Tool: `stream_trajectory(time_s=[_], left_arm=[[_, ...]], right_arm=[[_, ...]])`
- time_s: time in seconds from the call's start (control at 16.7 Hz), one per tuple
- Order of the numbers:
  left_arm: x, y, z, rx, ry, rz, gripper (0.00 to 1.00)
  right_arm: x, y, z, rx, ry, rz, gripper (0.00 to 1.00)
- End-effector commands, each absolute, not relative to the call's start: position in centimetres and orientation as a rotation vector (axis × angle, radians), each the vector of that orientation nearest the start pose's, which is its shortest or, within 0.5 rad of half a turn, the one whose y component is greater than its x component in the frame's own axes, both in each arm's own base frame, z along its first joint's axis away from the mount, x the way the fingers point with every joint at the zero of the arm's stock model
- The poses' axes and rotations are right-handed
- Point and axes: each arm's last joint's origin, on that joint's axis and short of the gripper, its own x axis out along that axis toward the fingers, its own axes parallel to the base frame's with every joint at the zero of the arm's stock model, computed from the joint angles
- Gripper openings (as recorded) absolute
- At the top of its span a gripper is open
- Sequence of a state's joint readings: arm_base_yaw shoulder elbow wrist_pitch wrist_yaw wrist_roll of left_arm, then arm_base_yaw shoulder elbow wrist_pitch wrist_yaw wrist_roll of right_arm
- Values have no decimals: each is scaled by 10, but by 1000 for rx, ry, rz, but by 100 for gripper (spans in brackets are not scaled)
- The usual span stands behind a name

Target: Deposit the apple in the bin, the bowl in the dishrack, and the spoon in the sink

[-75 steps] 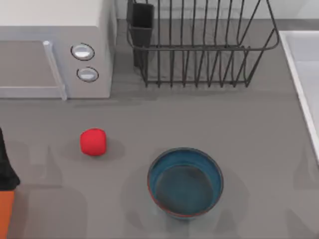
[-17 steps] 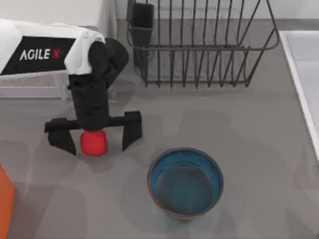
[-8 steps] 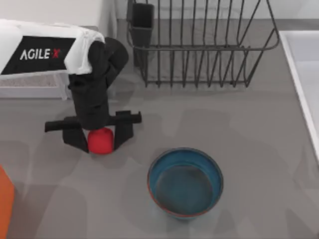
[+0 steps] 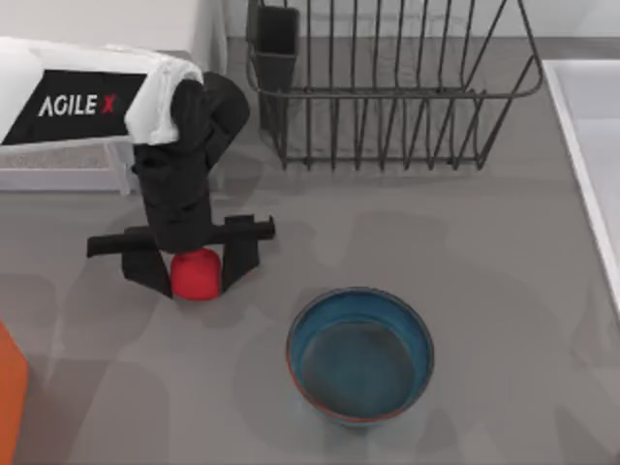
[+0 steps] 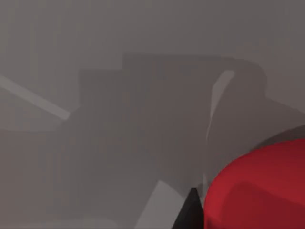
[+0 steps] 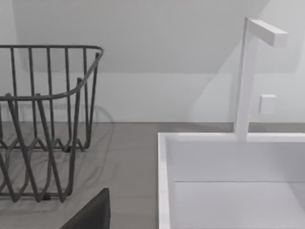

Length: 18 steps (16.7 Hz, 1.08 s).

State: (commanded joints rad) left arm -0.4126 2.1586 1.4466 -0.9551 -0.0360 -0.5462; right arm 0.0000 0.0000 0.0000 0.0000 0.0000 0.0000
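The red apple (image 4: 197,275) sits on the grey table, left of centre, with my left gripper (image 4: 194,265) shut on it, one black finger on each side. The left wrist view shows the apple (image 5: 259,191) close up beside a dark fingertip (image 5: 188,215). The teal bowl (image 4: 359,354) with its orange-red band stands upright to the right of the apple, nearer the front. The black wire dishrack (image 4: 387,97) is at the back, and it also appears (image 6: 47,119) in the right wrist view. The pale sink (image 4: 593,126) (image 6: 228,186) is at the right edge. The spoon is out of view.
A white microwave (image 4: 107,29) stands at the back left, partly under my left arm. An orange object (image 4: 10,397) pokes in at the front left corner; I cannot tell if it is the bin. A white faucet (image 6: 248,76) rises behind the sink. A dark part (image 6: 90,214) edges the right wrist view.
My left arm came in over the table and lowered onto the apple. Within the last second its fingers closed on the apple, nudging it slightly right.
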Motion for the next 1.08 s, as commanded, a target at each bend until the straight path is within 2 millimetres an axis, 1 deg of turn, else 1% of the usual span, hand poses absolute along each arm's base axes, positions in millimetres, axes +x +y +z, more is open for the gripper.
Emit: stream_trajectory(time_s=[0.06,0.12,0.18,0.3,0.42,0.54,0.66,0.84,0.9,0.96,1.08], left_arm=[[357,-151,106,-48,1635,173,0],[354,-157,115,-68,1629,140,0],[354,-158,115,-64,1629,138,0],[350,-167,120,-18,1629,123,0],[346,-178,131,39,1626,105,0],[343,-184,147,72,1627,97,0],[344,-182,168,62,1630,105,0],[350,-167,202,-16,1629,124,0],[353,-161,210,-45,1628,132,0],[354,-157,214,-64,1629,138,0],[354,-157,215,-68,1629,140,0]], right_arm=[[106,-1,160,0,0,0,100],[106,-1,160,0,0,0,100],[106,-1,160,0,0,0,100],[106,-1,160,0,0,0,100],[106,-1,160,0,0,0,100],[106,-1,160,0,0,0,100],[106,-1,160,0,0,0,100],[106,-1,160,0,0,0,100],[106,-1,160,0,0,0,100],[106,-1,160,0,0,0,100],[106,-1,160,0,0,0,100]])
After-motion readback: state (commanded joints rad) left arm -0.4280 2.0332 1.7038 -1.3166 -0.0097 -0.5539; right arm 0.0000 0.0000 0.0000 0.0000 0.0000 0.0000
